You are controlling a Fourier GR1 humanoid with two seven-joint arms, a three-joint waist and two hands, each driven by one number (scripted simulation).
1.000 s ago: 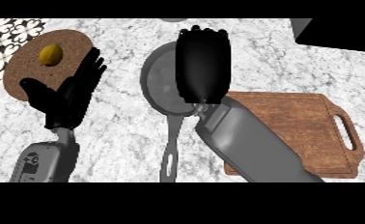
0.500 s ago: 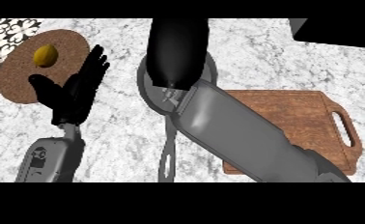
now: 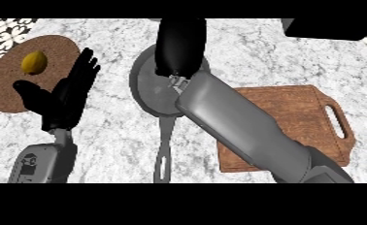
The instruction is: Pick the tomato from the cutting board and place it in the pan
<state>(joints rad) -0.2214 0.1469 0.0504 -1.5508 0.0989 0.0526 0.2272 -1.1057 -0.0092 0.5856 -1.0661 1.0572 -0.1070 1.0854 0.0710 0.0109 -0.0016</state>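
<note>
R hand (image 3: 179,44) now reaches farther across the pan (image 3: 147,90) than 1 s ago, open or closed can't tell; L hand (image 3: 68,93) stays open at left.

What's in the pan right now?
The pan shows only bare grey floor at its left; the right hand hangs over the rest, hiding whatever lies beneath.

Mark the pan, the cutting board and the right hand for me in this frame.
pan (image 3: 165,144): head view, on its handle.
cutting board (image 3: 301,110): head view, on bare wood near its middle.
right hand (image 3: 180,44): head view, on the hand's back, over the pan.
</note>
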